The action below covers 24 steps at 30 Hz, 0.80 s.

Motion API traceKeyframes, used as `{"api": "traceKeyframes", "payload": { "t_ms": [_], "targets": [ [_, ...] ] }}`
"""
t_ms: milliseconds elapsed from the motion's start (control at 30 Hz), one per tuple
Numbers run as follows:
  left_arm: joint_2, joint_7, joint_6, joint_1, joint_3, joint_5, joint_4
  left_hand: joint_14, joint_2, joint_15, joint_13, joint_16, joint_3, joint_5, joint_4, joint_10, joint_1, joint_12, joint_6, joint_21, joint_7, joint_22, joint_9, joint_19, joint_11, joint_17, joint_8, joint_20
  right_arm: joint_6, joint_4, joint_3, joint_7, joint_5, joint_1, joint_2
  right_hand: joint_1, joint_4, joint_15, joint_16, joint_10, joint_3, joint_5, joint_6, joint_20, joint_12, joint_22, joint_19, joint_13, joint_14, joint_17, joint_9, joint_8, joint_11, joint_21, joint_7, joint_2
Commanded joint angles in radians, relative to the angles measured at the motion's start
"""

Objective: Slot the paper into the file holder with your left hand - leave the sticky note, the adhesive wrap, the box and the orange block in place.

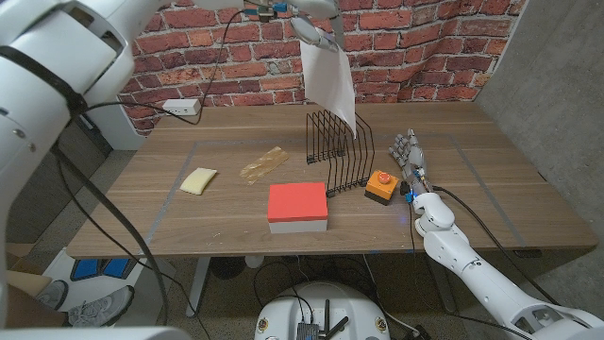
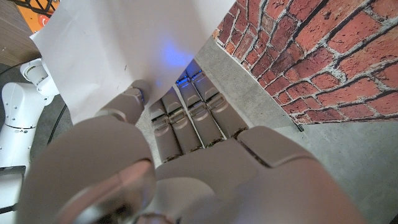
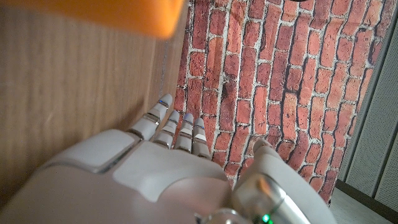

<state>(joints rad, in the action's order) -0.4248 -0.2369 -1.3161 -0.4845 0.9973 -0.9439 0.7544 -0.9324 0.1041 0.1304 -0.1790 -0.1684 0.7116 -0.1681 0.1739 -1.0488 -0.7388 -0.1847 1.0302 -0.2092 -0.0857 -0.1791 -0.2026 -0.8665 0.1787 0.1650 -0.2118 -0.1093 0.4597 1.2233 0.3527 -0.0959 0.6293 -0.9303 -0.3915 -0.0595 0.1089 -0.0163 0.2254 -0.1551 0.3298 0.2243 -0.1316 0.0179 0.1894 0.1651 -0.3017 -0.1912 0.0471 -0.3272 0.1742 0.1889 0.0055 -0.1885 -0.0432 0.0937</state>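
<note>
The left hand (image 1: 311,24) is raised high over the back of the counter (image 1: 491,189), its fingers (image 2: 186,118) and thumb pinching the top edge of the white paper (image 1: 328,80). The sheet hangs down from that grip, tilted slightly, with its lower corner just at the top of the rear wires of the black file holder (image 1: 338,156); whether it has entered a slot cannot be told. In the left wrist view the paper (image 2: 118,50) spreads out beyond the fingertips. The file holder stands upright near the middle of the counter. Just beside its front right end sits the orange block (image 1: 379,186) with a red button on top. In front of the holder lies the box (image 1: 298,208), white with a red top. Left of the holder is the adhesive wrap (image 1: 264,164), a crinkled tan strip, and further left the pale yellow sticky note (image 1: 198,180). The right hand (image 1: 411,156) is held above the counter just right of the orange block, holding nothing, its fingers (image 3: 168,124) extended, slightly apart.
</note>
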Motion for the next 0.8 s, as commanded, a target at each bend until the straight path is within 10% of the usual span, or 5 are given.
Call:
{"api": "traceKeyframes", "payload": {
  "t_ms": [33, 800],
  "targets": [
    [0.032, -0.084, -0.011, -0.042, 0.074, -0.022, -0.064, -0.01, 0.003, 0.101, -0.005, -0.006, -0.004, -0.001, 0.002, -0.002, -0.006, -0.004, 0.0, -0.007, -0.003, -0.002, -0.002, 0.004, 0.004, 0.003, -0.007, -0.084, -0.001, 0.015, -0.004, -0.01, 0.001, -0.013, -0.003, 0.006, -0.005, 0.002, 0.006, -0.005, 0.002, -0.002, -0.008, 0.0, 0.005, 0.004, -0.002, 0.0, 0.004, -0.003, 0.003, 0.001, -0.005, -0.001, -0.002, 0.034],
    [0.086, -0.281, -0.012, -0.116, 0.24, -0.065, -0.181, -0.01, 0.002, 0.101, -0.005, -0.006, -0.005, -0.001, 0.003, -0.007, -0.007, -0.005, 0.003, -0.008, -0.003, -0.002, -0.001, 0.004, 0.006, 0.003, -0.008, -0.084, -0.003, 0.016, -0.005, -0.013, -0.002, -0.012, -0.005, 0.003, -0.008, 0.001, 0.006, -0.005, 0.003, -0.002, -0.009, -0.001, 0.005, 0.004, -0.002, 0.0, 0.004, -0.003, 0.003, 0.002, -0.006, -0.001, -0.001, 0.035]
  ]
}}
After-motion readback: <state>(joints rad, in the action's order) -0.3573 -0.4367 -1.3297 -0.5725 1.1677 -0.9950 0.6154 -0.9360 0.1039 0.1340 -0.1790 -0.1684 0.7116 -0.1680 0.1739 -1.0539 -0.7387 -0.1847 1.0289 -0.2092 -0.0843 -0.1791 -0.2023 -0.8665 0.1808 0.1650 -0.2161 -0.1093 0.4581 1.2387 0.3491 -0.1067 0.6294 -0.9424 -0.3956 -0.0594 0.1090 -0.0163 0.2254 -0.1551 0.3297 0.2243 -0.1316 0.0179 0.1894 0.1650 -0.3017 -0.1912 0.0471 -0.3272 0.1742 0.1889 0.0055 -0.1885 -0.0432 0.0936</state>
